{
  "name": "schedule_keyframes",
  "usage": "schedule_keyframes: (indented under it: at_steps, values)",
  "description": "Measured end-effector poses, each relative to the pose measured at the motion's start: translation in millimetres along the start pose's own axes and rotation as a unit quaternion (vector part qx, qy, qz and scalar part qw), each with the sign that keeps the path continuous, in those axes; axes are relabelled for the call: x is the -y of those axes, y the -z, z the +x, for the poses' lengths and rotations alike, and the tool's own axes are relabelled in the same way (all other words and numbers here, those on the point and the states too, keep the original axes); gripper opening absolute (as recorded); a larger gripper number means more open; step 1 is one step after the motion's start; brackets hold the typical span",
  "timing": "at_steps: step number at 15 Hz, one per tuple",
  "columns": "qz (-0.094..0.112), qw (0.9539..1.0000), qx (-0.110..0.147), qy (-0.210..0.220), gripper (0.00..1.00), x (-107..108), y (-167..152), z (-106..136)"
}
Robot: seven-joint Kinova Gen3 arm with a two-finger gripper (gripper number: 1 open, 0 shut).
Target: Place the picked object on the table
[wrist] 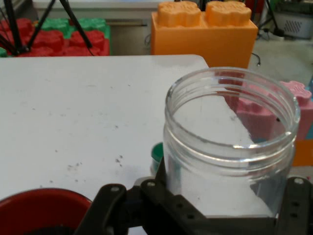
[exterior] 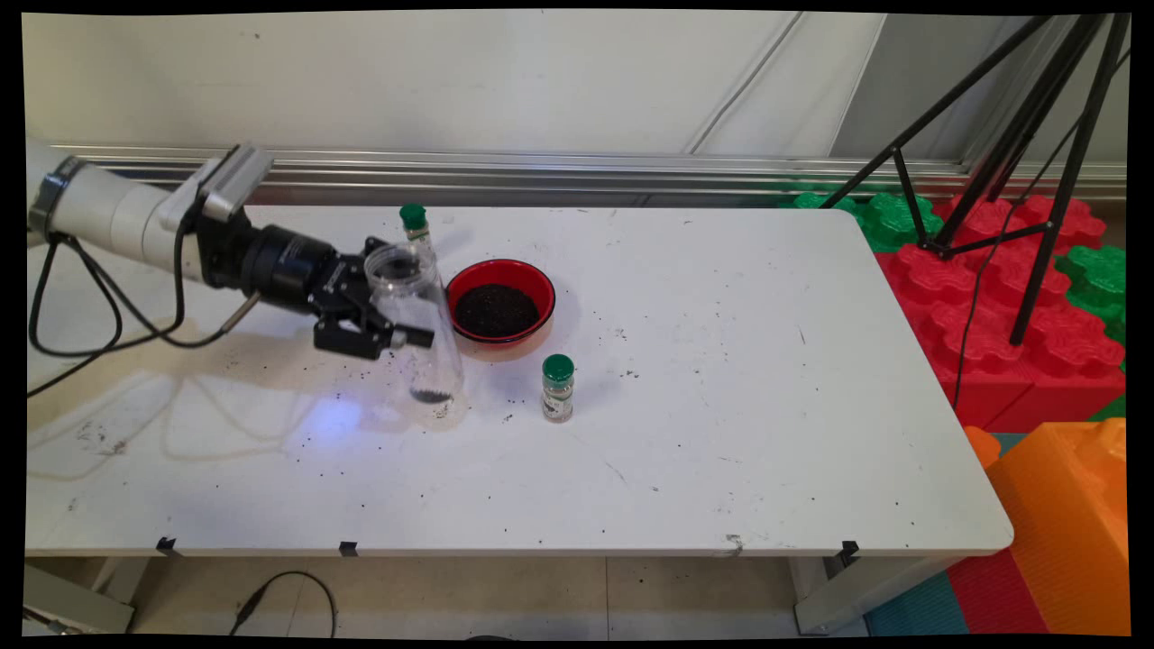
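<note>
A: Gripper (exterior: 397,311) status?

B: Black fingers pinch a clear jar (exterior: 416,326) near its open mouth, one finger on each side. The hand view shows the linkage pressed against the glass wall.

A: Jar position, taking the red bowl (exterior: 501,309) as reference?

B: Just left of the bowl, close to its rim. The jar tilts, mouth up and towards the arm, with its base low over the white table (exterior: 721,433) (I cannot tell whether it touches). A little dark grain sits in the bottom of the jar.

A: Bowl contents?

B: Dark granules, matching the specks scattered on the table around it.

A: Other items?

B: One green-capped spice bottle (exterior: 557,388) stands upright in front of the bowl, slightly right. A second green-capped bottle (exterior: 415,223) stands behind the bowl to its left, just beyond the jar.
</note>
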Motion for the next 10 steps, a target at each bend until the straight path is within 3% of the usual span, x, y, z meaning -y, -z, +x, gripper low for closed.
schedule_keyframes:
  at_steps: [10]
  values:
    - [-0.007, 0.9996, 0.027, 0.000, 0.00, -23.8, -10.8, -31.1]
